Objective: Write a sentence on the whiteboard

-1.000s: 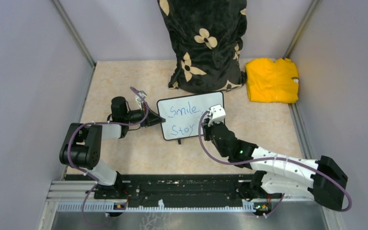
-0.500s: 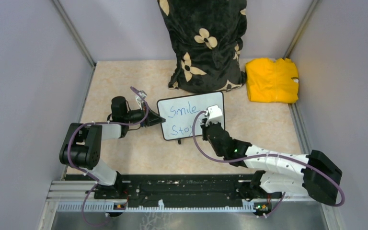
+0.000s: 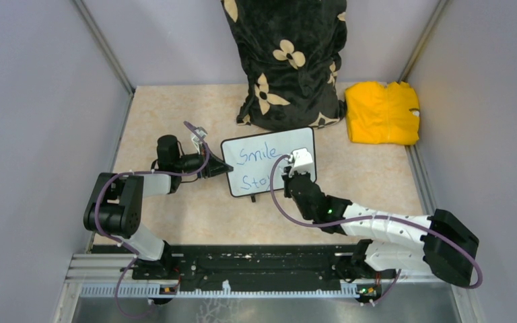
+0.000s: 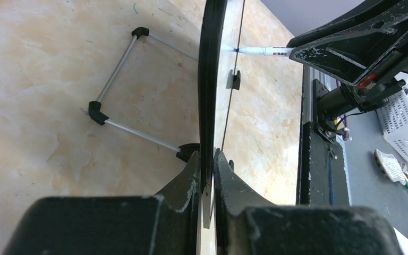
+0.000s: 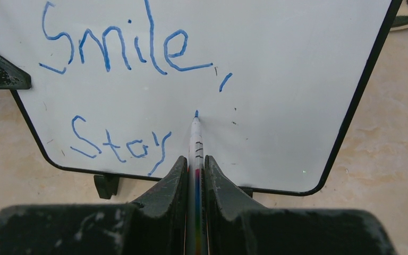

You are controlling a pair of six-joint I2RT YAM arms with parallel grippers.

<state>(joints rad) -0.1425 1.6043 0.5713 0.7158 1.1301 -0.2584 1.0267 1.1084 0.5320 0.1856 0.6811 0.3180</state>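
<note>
The whiteboard (image 3: 259, 145) stands tilted on the table, its face toward the arms. Its left edge (image 4: 208, 79) is clamped in my left gripper (image 4: 207, 164), which is shut on it. The sentence (image 5: 127, 48) reads "Smile," on the top line and "Stay" (image 5: 119, 144) below, in blue. My right gripper (image 5: 195, 164) is shut on a white marker (image 5: 195, 138). The marker's blue tip touches the board just right of "Stay". In the top view my right gripper (image 3: 295, 169) covers the board's lower right part.
A black floral cushion (image 3: 286, 60) stands behind the board. A yellow cloth (image 3: 382, 111) lies at the back right. The board's wire stand (image 4: 122, 85) rests on the table behind it. Grey walls enclose the table on both sides.
My right gripper has lowered a little over the board with the marker, bringing the tip against the surface beside "Stay". The left arm and the board have not moved.
</note>
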